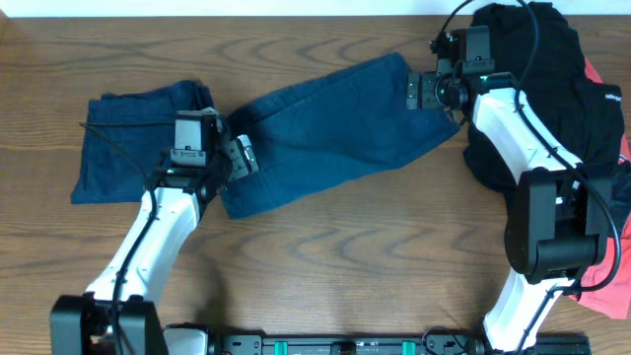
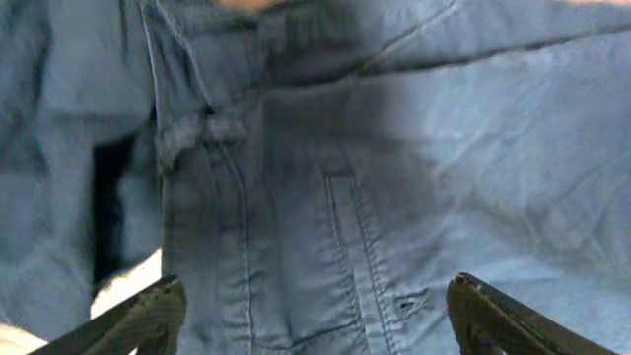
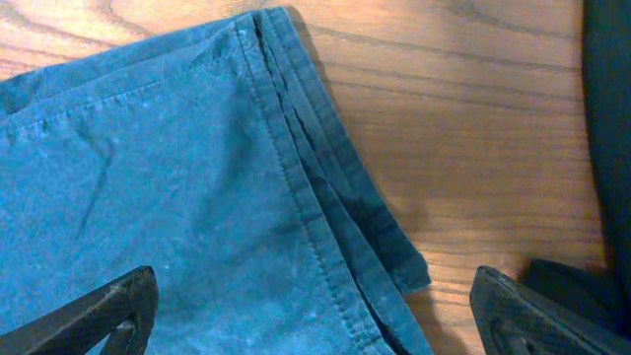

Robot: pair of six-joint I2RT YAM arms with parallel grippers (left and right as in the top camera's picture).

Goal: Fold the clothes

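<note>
Wood-grain bench [image 1: 345, 247] runs under both my arms, brown and bare along its near half. Across it lies the blue garment [image 1: 325, 128], the biggest thing on it. It stretches flat from the middle up towards the far right, another blue garment lies folded at the left, and the two meet beside my left arm [image 1: 158, 237]. At the far right corner sits a dark heap of clothes [image 1: 552, 59], crumpled, with my right arm [image 1: 513, 128] passing over it. A red cloth [image 1: 613, 286] shows at the right edge behind that arm.

My left pincer [image 1: 242, 156] hangs over the left end of the blue garment, spread wide and holding nothing. From the wrist I see its fingers [image 2: 148, 316] well apart above the fabric, with stitched seams, a small loop of cloth [image 2: 202, 133] and a buttonhole [image 2: 412, 301] in between. Whether they touch the cloth I cannot tell.

My right pincer [image 1: 414, 91] is over the garment's far right end, likewise spread and empty. Between its fingers [image 3: 108, 306] lies the hemmed corner [image 3: 389, 251], flat on the wood, near the dark heap
</note>
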